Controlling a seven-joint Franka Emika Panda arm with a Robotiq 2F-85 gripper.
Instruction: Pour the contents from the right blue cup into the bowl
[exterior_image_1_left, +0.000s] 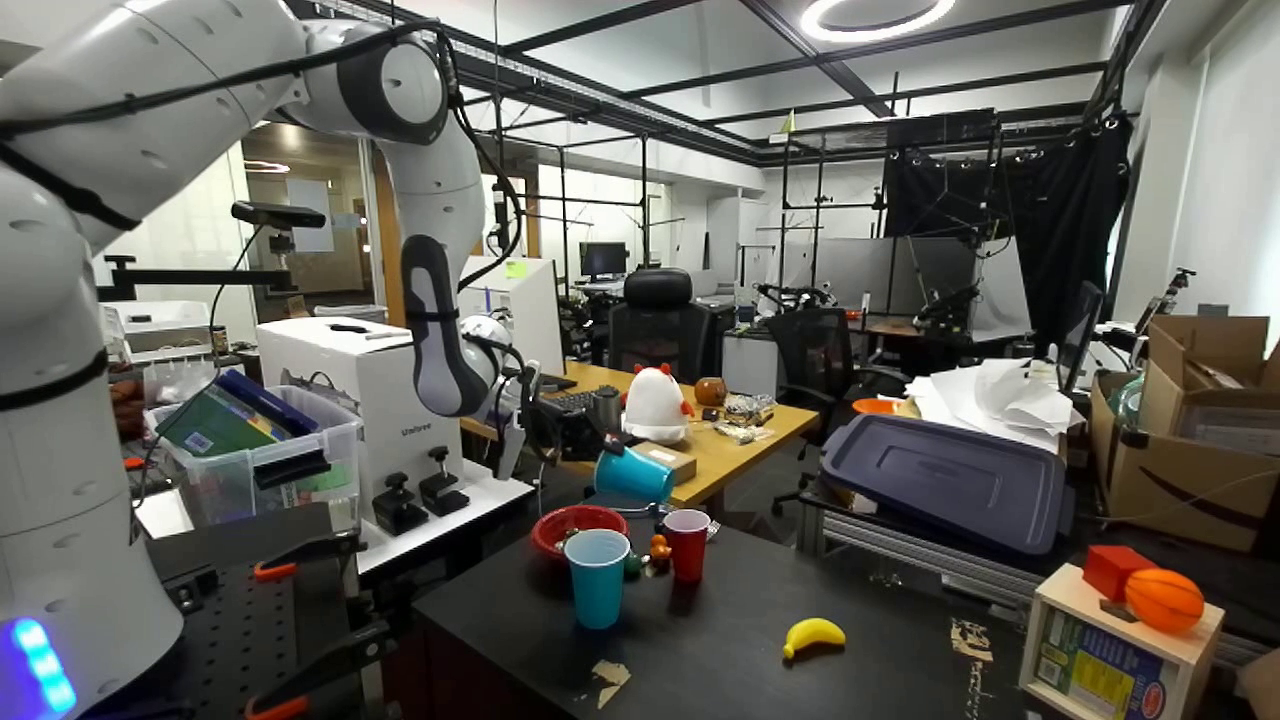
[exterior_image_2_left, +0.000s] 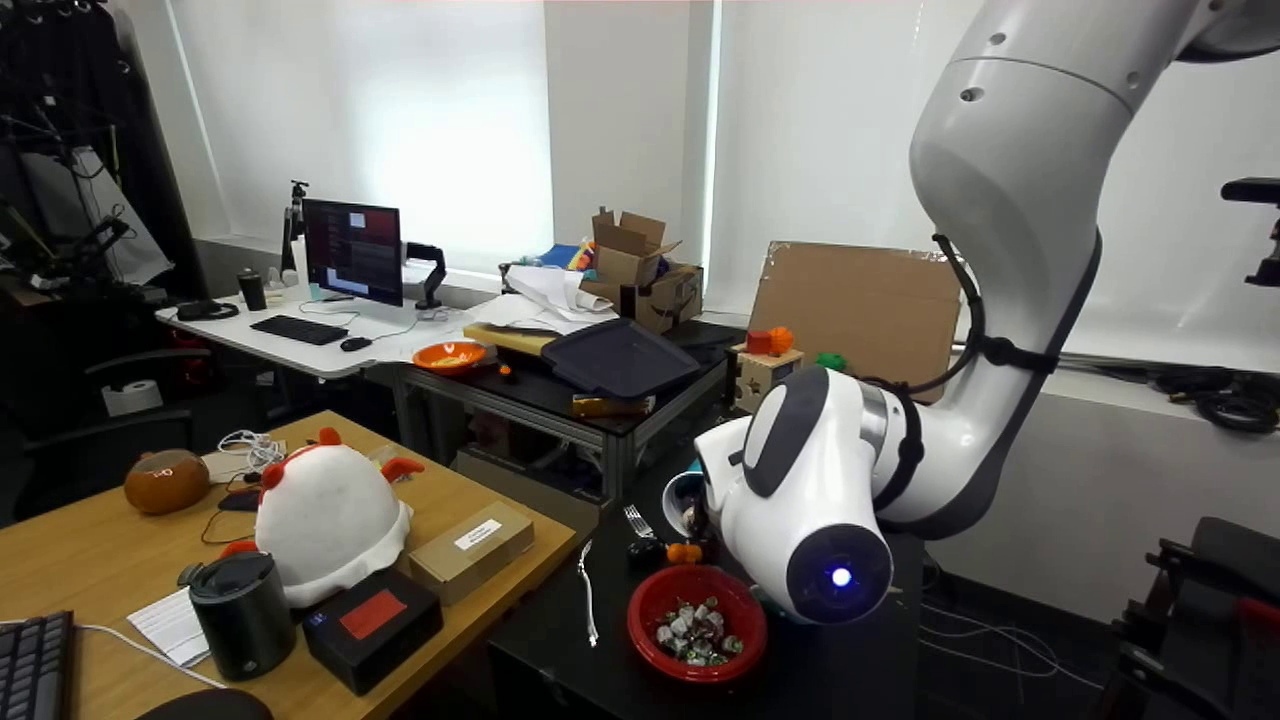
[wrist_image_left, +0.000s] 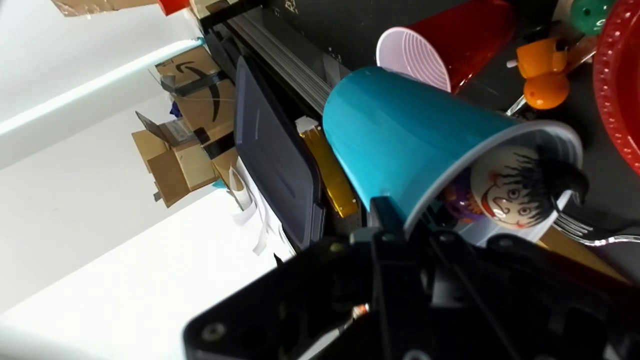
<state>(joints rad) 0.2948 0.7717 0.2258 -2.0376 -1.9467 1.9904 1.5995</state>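
Note:
The right blue cup is a teal-blue tumbler held in the air, tipped nearly onto its side. My gripper is shut on its rim, one finger outside and the other within the mouth. In an exterior view the arm hides most of this cup. In the wrist view, a toy figure with a painted face lies inside at the mouth, its black hair reaching past the rim. The red bowl stands on the black table and holds several wrapped candies. The bowl's edge shows at the wrist view's right.
A lighter blue cup stands upright before the bowl. A small red cup stands beside it. Small orange and green toys and a fork lie near the bowl. A toy banana and a wooden box are farther off.

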